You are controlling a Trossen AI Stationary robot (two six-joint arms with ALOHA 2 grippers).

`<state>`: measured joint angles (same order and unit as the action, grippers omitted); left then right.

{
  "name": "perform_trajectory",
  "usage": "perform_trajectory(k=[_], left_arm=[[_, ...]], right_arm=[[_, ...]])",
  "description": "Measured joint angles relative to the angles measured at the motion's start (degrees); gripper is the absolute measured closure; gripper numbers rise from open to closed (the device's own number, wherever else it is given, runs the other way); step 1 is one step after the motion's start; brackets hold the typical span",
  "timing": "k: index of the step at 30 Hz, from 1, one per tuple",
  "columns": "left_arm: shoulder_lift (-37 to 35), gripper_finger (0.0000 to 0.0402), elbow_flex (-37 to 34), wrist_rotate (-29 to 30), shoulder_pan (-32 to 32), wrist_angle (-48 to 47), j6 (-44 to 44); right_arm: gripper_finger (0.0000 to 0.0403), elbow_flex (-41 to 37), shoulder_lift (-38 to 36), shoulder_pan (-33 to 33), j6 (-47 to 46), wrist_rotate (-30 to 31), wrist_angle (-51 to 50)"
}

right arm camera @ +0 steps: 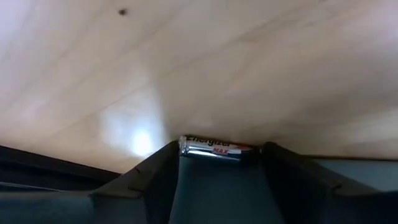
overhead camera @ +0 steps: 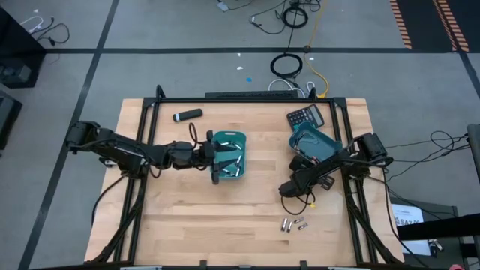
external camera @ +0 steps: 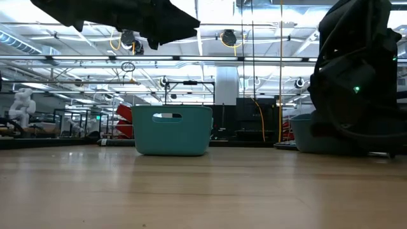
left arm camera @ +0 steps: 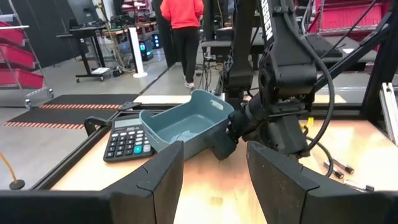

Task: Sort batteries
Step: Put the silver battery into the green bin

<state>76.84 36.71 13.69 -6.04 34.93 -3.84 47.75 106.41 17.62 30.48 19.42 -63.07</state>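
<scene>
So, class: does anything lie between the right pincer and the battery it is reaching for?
Nothing visible does. In the right wrist view the battery already lies between the right pincer's two fingers, on bare tabletop, with nothing in front of it.

Teal bin [overhead camera: 227, 142], silvery battery [right arm camera: 217, 149]
</scene>
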Motion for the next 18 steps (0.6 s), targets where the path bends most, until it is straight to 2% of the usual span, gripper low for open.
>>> perform_trajectory(k=[18], left_arm=[[-0.50,0.0215,0.04,0.00,-0.31,0.09,0.26]], right_arm=[[0.0262,4.33,-0.13,-0.81,4.09,-0.62,2.59]])
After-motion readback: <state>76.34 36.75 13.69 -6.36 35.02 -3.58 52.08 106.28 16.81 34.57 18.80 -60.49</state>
